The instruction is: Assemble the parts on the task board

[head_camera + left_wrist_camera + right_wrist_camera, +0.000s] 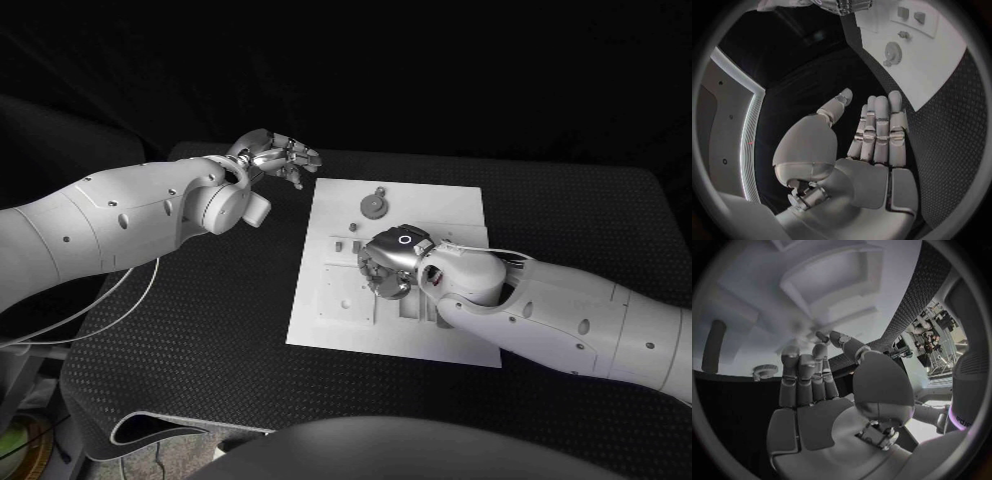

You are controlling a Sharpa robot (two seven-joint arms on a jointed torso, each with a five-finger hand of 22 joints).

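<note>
Task board (pixel 447 205), a white plate, lies flat at the middle of the black tabletop (pixel 577 210). A small gear-shaped part (pixel 375 204) rests on its far portion, apart from both hands. Right hand (pixel 389 262) is lowered over the board's centre, fingers pointing down at the recessed area; whether it grips anything cannot be told. Left hand (pixel 274 157) hovers off the board's far left corner, fingers extended and apart, holding nothing.
</note>
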